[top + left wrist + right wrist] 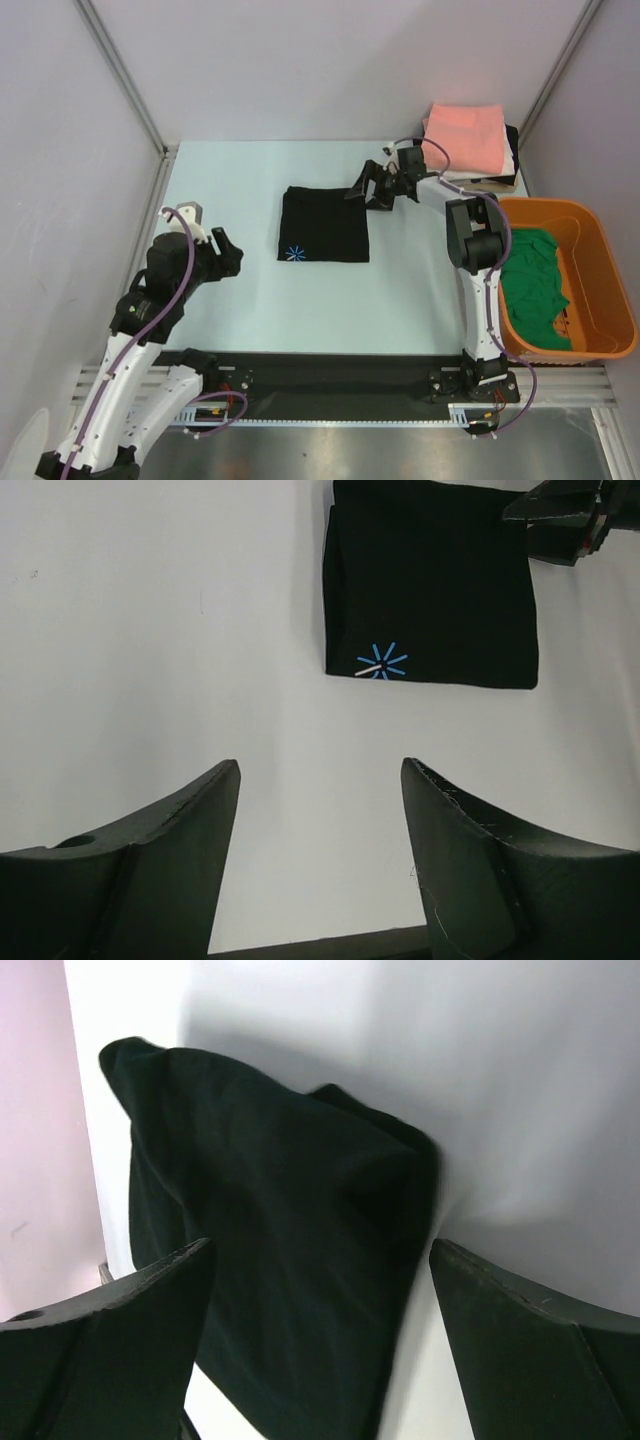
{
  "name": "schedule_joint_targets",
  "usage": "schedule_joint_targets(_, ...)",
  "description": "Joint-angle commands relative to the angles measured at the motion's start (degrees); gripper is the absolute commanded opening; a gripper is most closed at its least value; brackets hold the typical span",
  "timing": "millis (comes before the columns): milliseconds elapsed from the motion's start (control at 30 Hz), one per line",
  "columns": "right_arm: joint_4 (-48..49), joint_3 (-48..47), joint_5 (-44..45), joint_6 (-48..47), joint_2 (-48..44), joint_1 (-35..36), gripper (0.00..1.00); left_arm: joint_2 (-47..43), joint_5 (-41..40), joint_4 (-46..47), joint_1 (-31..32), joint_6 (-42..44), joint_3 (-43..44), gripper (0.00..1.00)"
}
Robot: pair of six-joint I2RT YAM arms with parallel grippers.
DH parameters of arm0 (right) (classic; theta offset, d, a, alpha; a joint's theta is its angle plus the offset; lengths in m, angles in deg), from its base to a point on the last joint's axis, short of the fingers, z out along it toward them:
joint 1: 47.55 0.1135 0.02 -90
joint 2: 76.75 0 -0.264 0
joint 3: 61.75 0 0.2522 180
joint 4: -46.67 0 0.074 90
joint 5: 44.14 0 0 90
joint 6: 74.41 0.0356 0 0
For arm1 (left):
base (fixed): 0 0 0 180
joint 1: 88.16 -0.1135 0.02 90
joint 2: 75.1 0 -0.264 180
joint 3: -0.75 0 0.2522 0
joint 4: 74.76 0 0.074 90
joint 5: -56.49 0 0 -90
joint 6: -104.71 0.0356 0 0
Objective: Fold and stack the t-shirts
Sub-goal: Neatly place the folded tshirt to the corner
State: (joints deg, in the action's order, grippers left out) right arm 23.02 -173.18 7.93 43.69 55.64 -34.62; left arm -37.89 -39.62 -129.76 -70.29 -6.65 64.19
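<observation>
Nearest, the left gripper (320,770) hangs with jaws apart and empty, the folded black t-shirt (430,580) lying flat well ahead of them. Farther on, the right gripper (320,1250) straddles that shirt's far corner, jaws spread, cloth between them unpinched. Behind those jaws lies the folded salmon-pink t-shirt (465,135).
</observation>
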Motion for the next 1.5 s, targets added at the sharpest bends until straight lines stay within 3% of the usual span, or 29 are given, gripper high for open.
schedule_joint_targets(0, -2.2, -1.6, 2.5, 0.9, 5.2, 3.4, 0.94, 0.2, -1.2, 1.4, 0.1, 1.1, -0.5, 0.71)
schedule_joint_targets(133, 3.5, 0.8, 0.2, 3.9, 5.0, 4.1, 0.73, -0.4, -1.3, 1.5, 0.1, 1.1, -0.6, 0.71)
schedule_joint_targets(167, 5.7, 3.4, -1.1, 5.0, 4.6, 3.9, 0.6, -0.7, -1.3, 1.5, 0.1, 1.1, -0.6, 0.71)
schedule_joint_targets(233, 12.1, 5.3, -2.9, 7.5, 3.7, 3.4, 0.44, -0.6, -1.4, 1.7, 0.1, 1.1, -0.7, 0.71)
schedule_joint_targets(267, 13.7, 6.0, -3.5, 8.1, 3.6, 3.2, 0.27, -0.6, -1.4, 1.5, 0.1, 1.1, -0.7, 0.71)
schedule_joint_targets(333, 16.4, 5.9, -5.7, 8.6, 3.1, 2.7, 0.04, -0.5, -1.1, 1.6, 0.1, 1.1, -0.6, 0.71)
schedule_joint_targets(367, 16.7, 5.7, -6.4, 8.7, 2.9, 2.2, 0.0, -0.6, -1.0, 1.7, 0.1, 1.1, -0.7, 0.71)
schedule_joint_targets(533, 10.2, 2.1, -7.6, 1.5, -2.9, 0.3, 0.0, -1.1, -0.9, 1.8, 0.1, 1.2, -0.8, 0.71)
schedule_joint_targets(700, -14.0, -7.5, -0.7, -11.6, -7.0, -1.1, 0.0, -0.7, -0.9, 1.9, 0.1, 1.2, -0.9, 0.71)
schedule_joint_targets(867, -25.9, -15.9, 6.9, -19.8, -9.3, -2.9, 0.0, 0.1, -0.6, 1.9, 0.1, 1.2, -1.0, 0.7)
schedule_joint_targets(1133, -34.7, -26.5, 16.2, -27.4, -10.9, -5.4, 0.0, 0.4, -0.7, 2.0, 0.1, 1.2, -1.2, 0.7)
schedule_joint_targets(1467, -37.6, -36.3, 18.2, -31.0, -12.8, -9.8, 0.0, 2.1, -0.4, 1.9, 0.1, 1.2, -1.2, 0.69)
